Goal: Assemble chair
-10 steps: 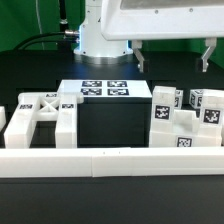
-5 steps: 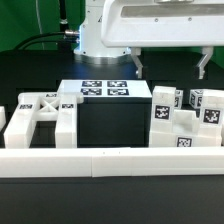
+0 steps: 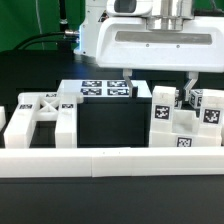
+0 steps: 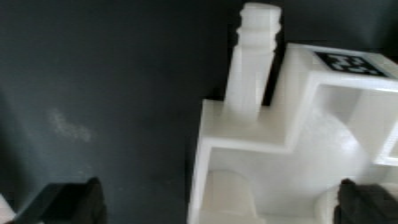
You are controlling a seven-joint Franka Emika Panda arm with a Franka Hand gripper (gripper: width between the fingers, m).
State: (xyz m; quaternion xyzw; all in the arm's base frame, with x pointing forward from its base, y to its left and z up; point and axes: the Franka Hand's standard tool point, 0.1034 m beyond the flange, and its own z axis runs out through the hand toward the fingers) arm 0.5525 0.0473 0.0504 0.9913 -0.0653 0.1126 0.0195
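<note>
The chair lies in loose glossy white parts with square tags. A frame part [image 3: 40,115] sits at the exterior view's left. A cluster of blocky stepped parts and short posts [image 3: 185,122] sits at the right. My gripper [image 3: 158,84] is open wide and hangs just above the left end of that cluster, its fingers [image 3: 127,80] either side of a tagged post [image 3: 162,104]. In the wrist view the stepped white part [image 4: 267,150] with a narrow post [image 4: 260,50] and a tag [image 4: 349,62] lies below my open gripper [image 4: 214,205]. Nothing is held.
The marker board [image 3: 105,90] lies flat behind the middle. A long low white border rail [image 3: 110,160] runs across the front. The robot base [image 3: 95,40] stands at the back. The black table [image 3: 110,125] shows between the two groups of parts.
My gripper has come down and moved toward the exterior view's left, from above the right cluster to just over its left end. The parts have not moved.
</note>
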